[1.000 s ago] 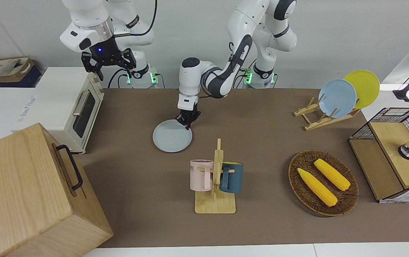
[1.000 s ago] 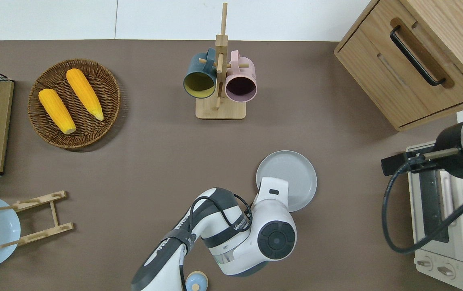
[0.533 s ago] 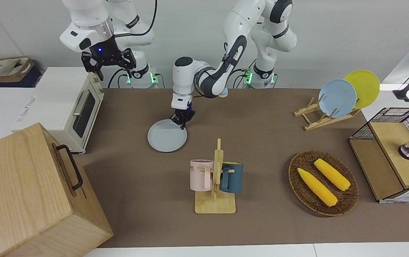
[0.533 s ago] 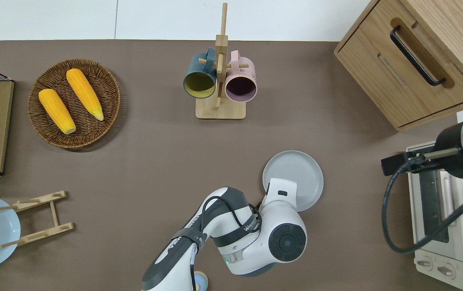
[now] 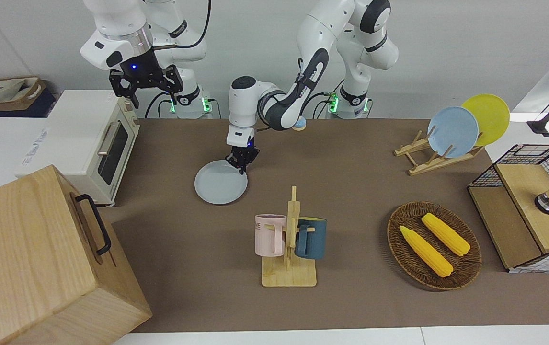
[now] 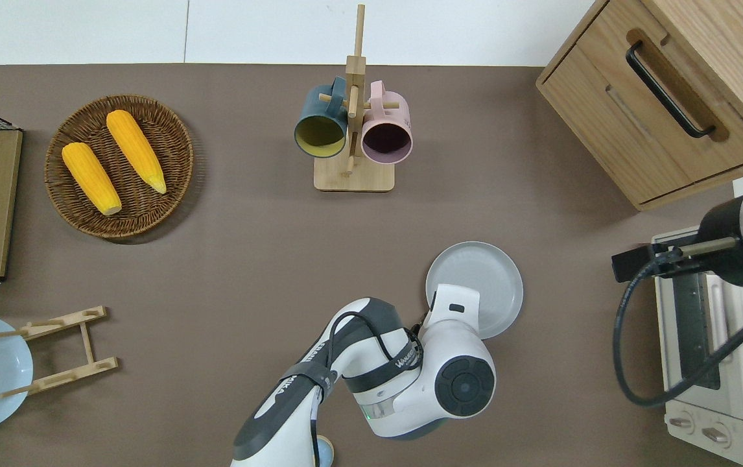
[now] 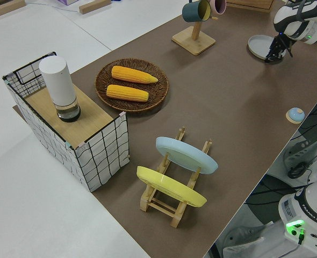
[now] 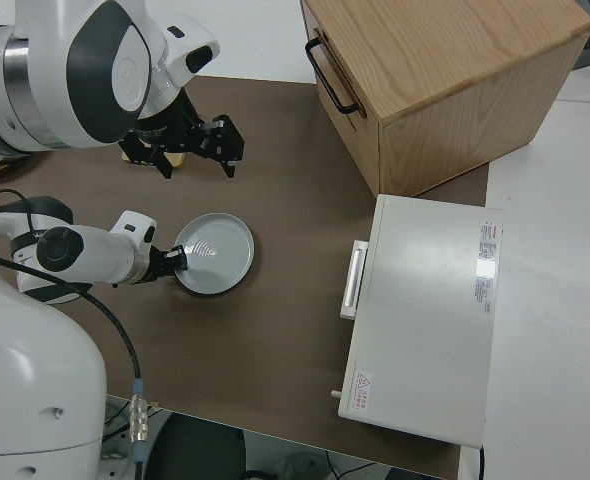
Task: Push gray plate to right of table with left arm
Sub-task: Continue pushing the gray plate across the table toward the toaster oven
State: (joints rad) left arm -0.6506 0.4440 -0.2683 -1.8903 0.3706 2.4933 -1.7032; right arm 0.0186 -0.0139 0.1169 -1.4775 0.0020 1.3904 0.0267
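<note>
Left claw [image 5: 242, 165] down at the rim of the gray plate [image 5: 219, 184], on the rim arc turned away from the toaster oven [image 5: 107, 148] and nearer to the robots. Contact with the rim judged likely; no gap visible in the front or right side views. Claw state: cannot tell, apart or together. Right arm parked.

Plate flat on the brown surface [image 5: 351, 191], between claw and toaster oven, well apart from the oven with bare surface in the gap.

Key relation for the coming move: plate centre lies from the claw toward the toaster oven and slightly farther from the robots. Round plate, so no long axis to align. Off-centre contact; a straight shove toward the oven judged likely to slide the plate obliquely or let it roll off the tip. Worth steering the line of push through the centre.

View notes:
- Overhead: claw hidden under the left arm's own wrist; only the uncovered part of the plate [image 6: 482, 279] and the open run to the toaster oven [image 6: 702, 337] readable.
- Front: tip and rim both visible.
- Right side: claw [image 8: 175, 262] meets the plate [image 8: 215, 252] at the edge farthest from the oven.
</note>
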